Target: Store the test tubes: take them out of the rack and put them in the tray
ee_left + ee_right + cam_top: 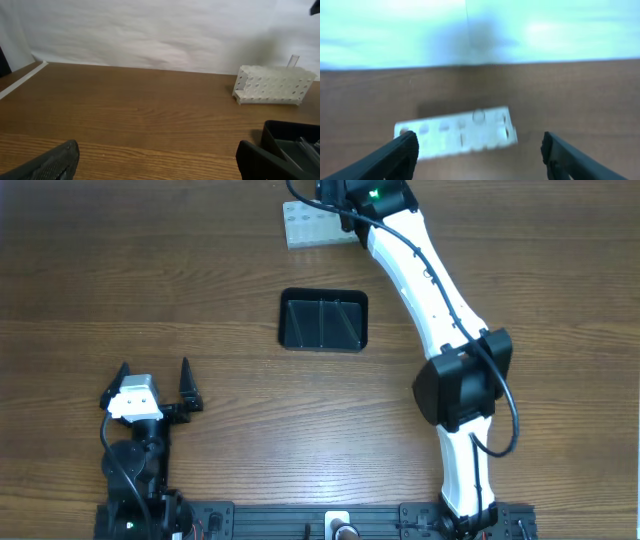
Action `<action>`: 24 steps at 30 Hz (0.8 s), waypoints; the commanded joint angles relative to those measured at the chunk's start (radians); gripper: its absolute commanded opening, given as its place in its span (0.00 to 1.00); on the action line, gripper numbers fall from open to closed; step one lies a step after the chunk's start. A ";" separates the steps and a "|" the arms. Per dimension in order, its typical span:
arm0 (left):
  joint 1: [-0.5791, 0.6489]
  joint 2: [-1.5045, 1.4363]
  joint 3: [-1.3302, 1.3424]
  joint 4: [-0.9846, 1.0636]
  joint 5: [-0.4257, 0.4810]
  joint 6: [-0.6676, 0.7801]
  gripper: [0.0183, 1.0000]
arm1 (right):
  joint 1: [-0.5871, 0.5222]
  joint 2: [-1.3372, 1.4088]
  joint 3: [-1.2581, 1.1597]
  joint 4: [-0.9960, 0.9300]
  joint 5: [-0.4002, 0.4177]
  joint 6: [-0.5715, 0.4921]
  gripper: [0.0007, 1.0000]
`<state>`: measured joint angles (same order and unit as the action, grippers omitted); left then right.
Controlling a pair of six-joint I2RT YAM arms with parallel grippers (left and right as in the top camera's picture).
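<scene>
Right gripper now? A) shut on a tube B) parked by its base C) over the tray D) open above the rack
D: the right wrist view shows the right gripper spread wide and holding nothing, with the white rack below it.

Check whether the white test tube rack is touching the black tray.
Apart. The top view shows a strip of bare table between the rack and the tray, and the left wrist view shows the same gap.
</scene>
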<state>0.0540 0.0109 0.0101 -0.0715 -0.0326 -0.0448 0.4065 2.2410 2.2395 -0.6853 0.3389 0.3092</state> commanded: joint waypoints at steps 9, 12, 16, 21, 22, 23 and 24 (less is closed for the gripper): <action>0.004 -0.008 -0.004 -0.001 0.006 0.015 1.00 | -0.006 0.164 0.002 0.154 0.030 -0.057 0.79; 0.004 -0.008 -0.004 -0.001 0.006 0.015 1.00 | -0.006 0.180 0.002 0.156 0.038 -0.056 0.79; 0.004 -0.008 -0.004 -0.001 0.006 0.015 1.00 | -0.007 0.196 0.002 0.167 0.060 -0.068 0.78; 0.004 -0.008 -0.004 -0.001 0.006 0.015 1.00 | -0.010 0.211 0.002 0.196 0.078 -0.091 0.75; 0.004 -0.008 -0.004 -0.001 0.006 0.015 1.00 | -0.010 0.213 0.002 0.201 0.078 -0.097 0.75; 0.004 -0.008 -0.004 -0.001 0.006 0.015 1.00 | -0.011 0.216 0.002 0.204 0.078 -0.101 0.75; 0.004 -0.008 -0.004 -0.001 0.006 0.015 1.00 | -0.011 0.219 0.002 0.207 0.079 -0.101 0.75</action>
<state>0.0540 0.0109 0.0101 -0.0715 -0.0330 -0.0448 0.4015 2.4271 2.2391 -0.4881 0.3893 0.2283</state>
